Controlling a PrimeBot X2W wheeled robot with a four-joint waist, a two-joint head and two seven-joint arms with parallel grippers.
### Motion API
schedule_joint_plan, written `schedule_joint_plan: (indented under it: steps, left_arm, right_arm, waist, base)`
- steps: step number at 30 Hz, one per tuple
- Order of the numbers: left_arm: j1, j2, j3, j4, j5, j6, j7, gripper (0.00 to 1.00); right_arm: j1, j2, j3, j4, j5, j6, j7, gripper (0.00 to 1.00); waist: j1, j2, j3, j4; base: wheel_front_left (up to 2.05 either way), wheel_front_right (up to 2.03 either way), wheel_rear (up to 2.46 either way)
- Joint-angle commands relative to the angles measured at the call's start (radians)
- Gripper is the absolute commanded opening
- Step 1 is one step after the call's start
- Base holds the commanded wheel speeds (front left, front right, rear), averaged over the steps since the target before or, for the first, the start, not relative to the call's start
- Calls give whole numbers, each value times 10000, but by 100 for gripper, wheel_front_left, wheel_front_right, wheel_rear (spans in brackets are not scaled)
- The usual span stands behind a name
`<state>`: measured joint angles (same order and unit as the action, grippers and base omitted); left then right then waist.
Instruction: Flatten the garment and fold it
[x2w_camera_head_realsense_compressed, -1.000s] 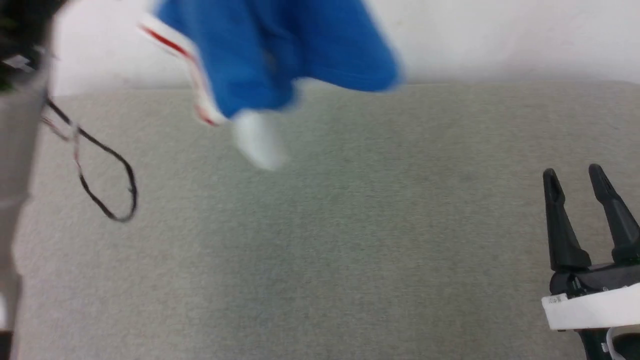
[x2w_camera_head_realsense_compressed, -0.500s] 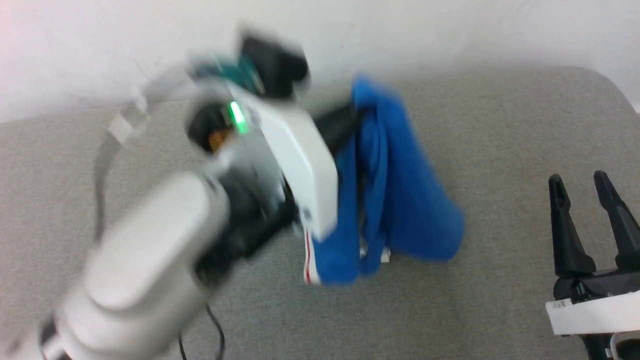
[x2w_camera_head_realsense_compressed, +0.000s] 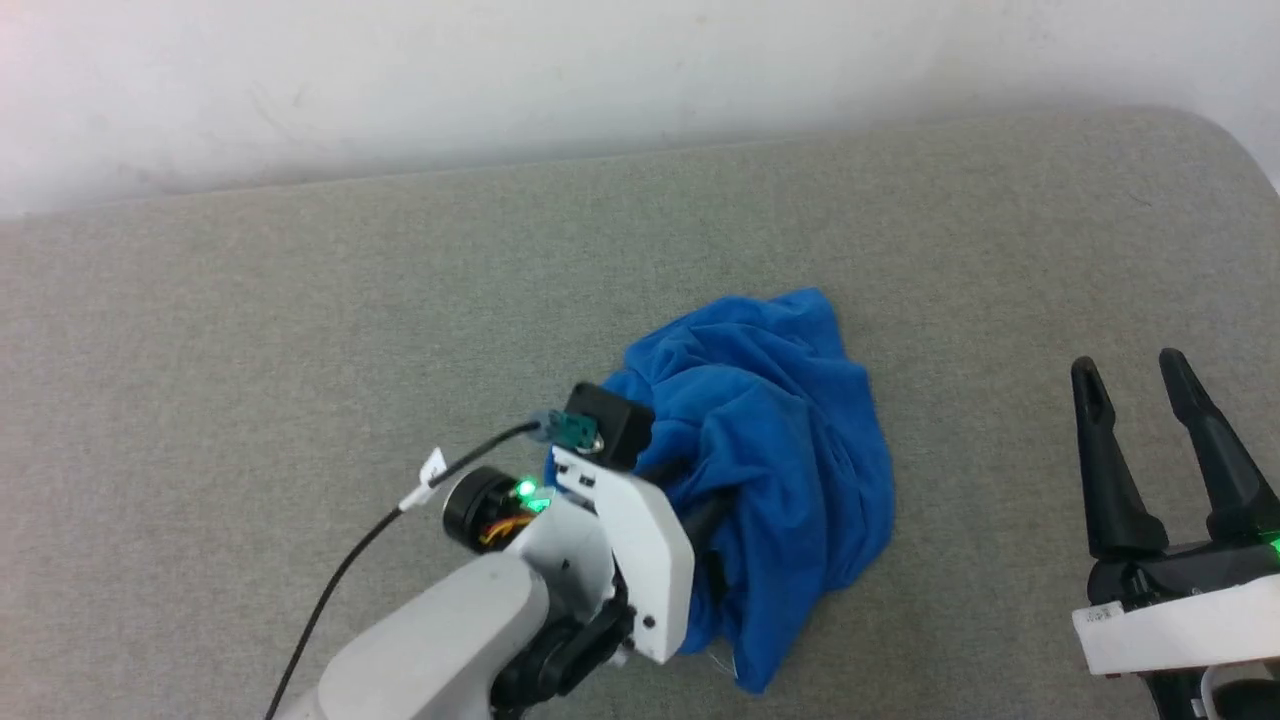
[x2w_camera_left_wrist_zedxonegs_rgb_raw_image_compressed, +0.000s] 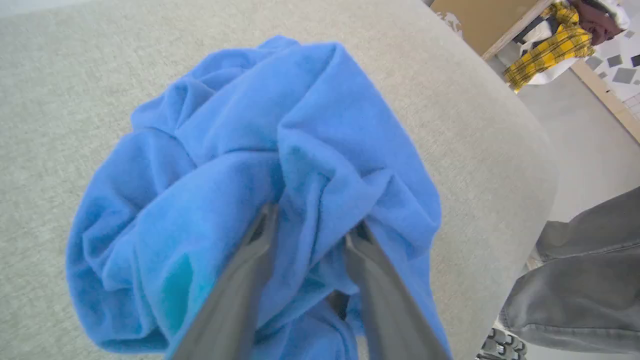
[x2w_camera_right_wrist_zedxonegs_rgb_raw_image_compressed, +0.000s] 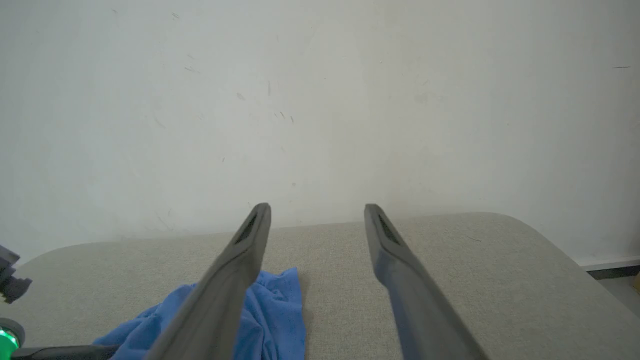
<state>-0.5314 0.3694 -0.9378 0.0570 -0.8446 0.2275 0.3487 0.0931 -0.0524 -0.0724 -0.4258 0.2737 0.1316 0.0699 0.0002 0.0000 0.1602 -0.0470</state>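
Observation:
The garment (x2w_camera_head_realsense_compressed: 780, 420) lies as a crumpled royal-blue heap a little right of the table's middle; its white sleeves and lettering are folded out of sight. My left gripper (x2w_camera_left_wrist_zedxonegs_rgb_raw_image_compressed: 312, 220) is dug into the near side of the heap. In the left wrist view its fingers (x2w_camera_left_wrist_zedxonegs_rgb_raw_image_compressed: 250, 265) stand apart, with a ridge of blue cloth (x2w_camera_left_wrist_zedxonegs_rgb_raw_image_compressed: 225, 150) bulging between them. In the head view the fabric covers its fingertips. My right gripper (x2w_camera_head_realsense_compressed: 1128, 362) hovers open over bare table to the right, well clear of the cloth. A corner of the garment (x2w_camera_right_wrist_zedxonegs_rgb_raw_image_compressed: 270, 310) shows beside it in the right wrist view.
The grey fabric-covered table (x2w_camera_head_realsense_compressed: 300, 320) meets a white wall at the back and rounds off at its right edge (x2w_camera_head_realsense_compressed: 1240, 150). A black cable (x2w_camera_head_realsense_compressed: 340, 570) trails from my left wrist. Off that right edge stands a person's grey-trousered leg (x2w_camera_left_wrist_zedxonegs_rgb_raw_image_compressed: 575, 290); yellow plaid cloth (x2w_camera_left_wrist_zedxonegs_rgb_raw_image_compressed: 550, 45) lies beyond.
The garment hung in the air from my left gripper; now it lies heaped on the table. My left arm came down with it. The head camera has tilted. The right gripper held still.

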Motion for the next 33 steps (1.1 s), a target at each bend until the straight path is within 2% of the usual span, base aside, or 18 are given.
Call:
schedule_joint_plan:
  steps: [1, 4, 7, 12, 19, 24, 28, 33]
  left_arm:
    - [-51, -82, 225, -117, -69, -95, -269, 100]
    - [-83, -41, 893, -703, -286, 46, -844, 100]
    - [7, 198, 1816, -1608, -353, 487, -1630, 100]
    - [495, 1106, 3390, -3085, 588, 1647, -3547, 100]
    - [2506, 2368, 4471, -4485, 1687, 2534, -5521, 100]
    - [4210, 2753, 4834, -4832, 2047, 2892, -5953, 100]
    - [6208, 2750, 4930, -4688, 2379, 3145, -6079, 100]
    - [7191, 2317, 5168, -4507, 2774, 2778, -6100, 100]
  right_arm:
    - [169, 22, -51, 46, -24, -9, 17, 100]
    - [261, 22, -100, 57, -38, -9, 85, 100]
    - [388, 22, -157, 48, -12, -9, 139, 100]
    - [665, 22, -270, -15, 63, -9, 153, 100]
    - [1055, 22, -420, 3, 186, -9, 1, 100]
    - [1302, 22, -525, 39, 253, -9, -97, 100]
    - [1647, 22, -546, 145, 340, -9, -202, 100]
    - [1920, 22, -542, 212, 463, -9, -278, 100]
  waist:
    - [-2, 0, -214, 164]
    - [-2, 0, -495, 297]
    - [-2, 0, -768, 438]
    - [-2, 0, -1014, 623]
    - [-2, 0, -1108, 702]
    - [-2, 0, -1193, 644]
    - [-2, 0, -1312, 610]
    - [-2, 0, -1328, 738]
  base:
    - [0, 0, 0]
    - [0, 0, 0]
    - [0, 0, 0]
    - [0, 0, 0]
    - [0, 0, 0]
    - [0, 0, 0]
    - [0, 0, 0]
    - [0, 0, 0]
